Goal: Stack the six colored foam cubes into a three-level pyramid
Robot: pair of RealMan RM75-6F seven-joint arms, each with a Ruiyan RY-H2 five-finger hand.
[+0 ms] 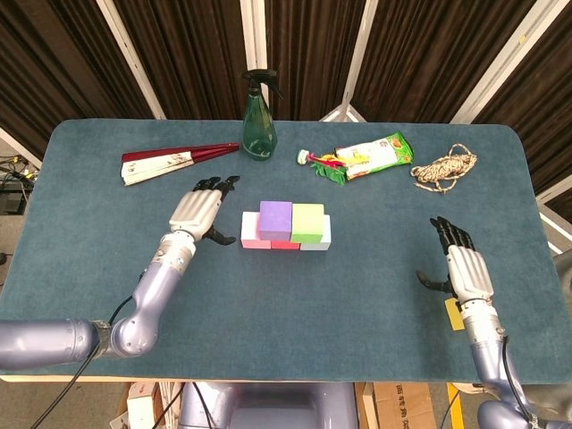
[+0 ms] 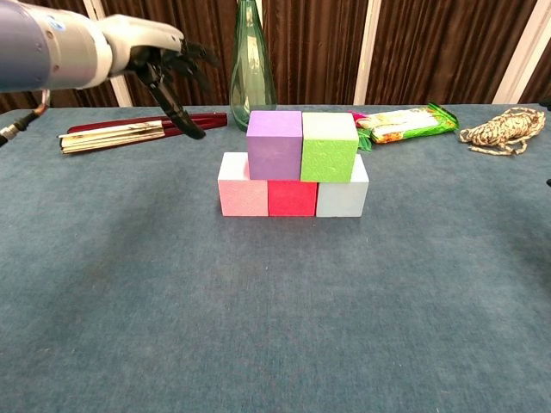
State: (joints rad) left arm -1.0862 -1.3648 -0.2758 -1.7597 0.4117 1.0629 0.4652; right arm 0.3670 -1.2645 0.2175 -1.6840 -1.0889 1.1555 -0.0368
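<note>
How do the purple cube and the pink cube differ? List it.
Level: the purple cube sits on the second tier, resting on other cubes; the pink cube sits on the table.
Position: the pink cube is the bottom row's left end; the purple cube is set further in, straddling the pink and red cube.
Neighbour: purple touches the green cube; pink touches red.
Both look the same size, stand square, and no hand touches them.
</note>
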